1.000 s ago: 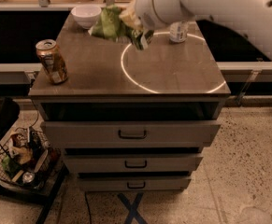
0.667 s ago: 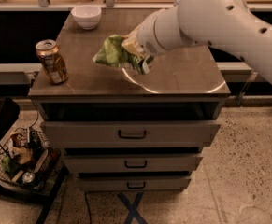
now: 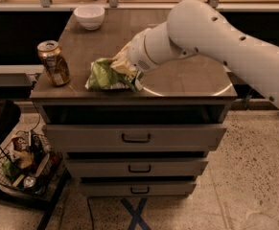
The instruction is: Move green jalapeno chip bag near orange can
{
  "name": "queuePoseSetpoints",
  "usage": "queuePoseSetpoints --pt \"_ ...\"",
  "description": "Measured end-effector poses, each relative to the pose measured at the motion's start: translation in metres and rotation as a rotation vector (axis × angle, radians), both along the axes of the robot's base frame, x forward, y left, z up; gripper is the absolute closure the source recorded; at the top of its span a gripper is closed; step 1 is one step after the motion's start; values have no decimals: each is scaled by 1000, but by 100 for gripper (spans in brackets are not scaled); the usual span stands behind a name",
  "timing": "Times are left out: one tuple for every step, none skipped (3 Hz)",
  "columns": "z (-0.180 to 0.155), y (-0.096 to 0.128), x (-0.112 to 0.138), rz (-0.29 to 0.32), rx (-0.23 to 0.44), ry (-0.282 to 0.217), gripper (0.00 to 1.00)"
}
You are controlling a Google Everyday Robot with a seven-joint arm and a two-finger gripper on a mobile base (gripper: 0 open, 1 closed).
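The wrinkly light-green foil jalapeno chip bag [image 3: 105, 75] hangs low over the front of the grey cabinet top [image 3: 187, 80]. Its right end is bunched in the white arm's gripper [image 3: 125, 67], which is clamped on it for carrying. The short orange-gold drink can [image 3: 54, 63] stands near on its left, not touching, so release looks close. A white bowl [image 3: 89, 17] sits at the back.

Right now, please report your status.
Gripper shut on green jalapeno chip bag, front of tabletop. Orange can beside it, apart. Nothing between them.
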State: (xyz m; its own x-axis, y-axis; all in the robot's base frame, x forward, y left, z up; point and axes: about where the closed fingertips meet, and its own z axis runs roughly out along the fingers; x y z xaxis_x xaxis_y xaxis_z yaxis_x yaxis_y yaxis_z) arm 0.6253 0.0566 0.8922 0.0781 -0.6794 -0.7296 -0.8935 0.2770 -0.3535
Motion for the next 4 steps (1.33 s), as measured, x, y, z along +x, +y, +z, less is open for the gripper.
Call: queuePoseSetpoints --pt "-5 31 -1 143 -2 -9 83" --pt "-5 33 -1 158 -9 -17 59" --pt "-6 35 -2 163 -9 -16 28" --pt "-6 37 -3 166 -9 -15 5"
